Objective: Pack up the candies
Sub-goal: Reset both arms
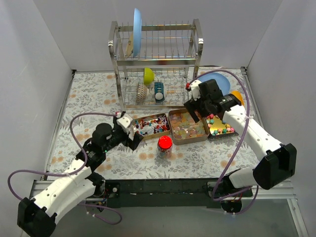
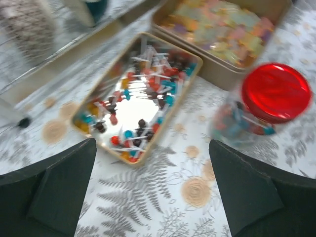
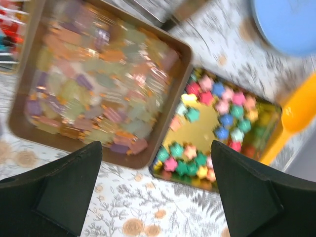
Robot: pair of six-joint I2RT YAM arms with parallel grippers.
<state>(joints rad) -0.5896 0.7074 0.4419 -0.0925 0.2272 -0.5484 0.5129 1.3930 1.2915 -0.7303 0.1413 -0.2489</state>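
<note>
Star candies: small bright pink, green, yellow and blue star-shaped candies (image 3: 228, 106), ringing the bare gold floor of the rightmost tin.
Pale candies: pale translucent candies (image 3: 98, 84) in orange-pink, green and lilac, filling the middle tin.
Stick candies: red, dark brown, blue and orange candies on white sticks (image 2: 143, 94), thinly scattered in the left tin.
Tins: three shallow rectangular metal tins (image 3: 49, 139), side by side on the floral-patterned table (image 1: 197, 158).
Jar: clear jar with red round lid (image 2: 276, 91), just before the tins, with some candies inside.
Left hand (image 2: 153, 168): fingers spread wide, empty, before the left tin.
Right hand (image 3: 157, 148): fingers spread wide, empty, above the middle and right tins.
</note>
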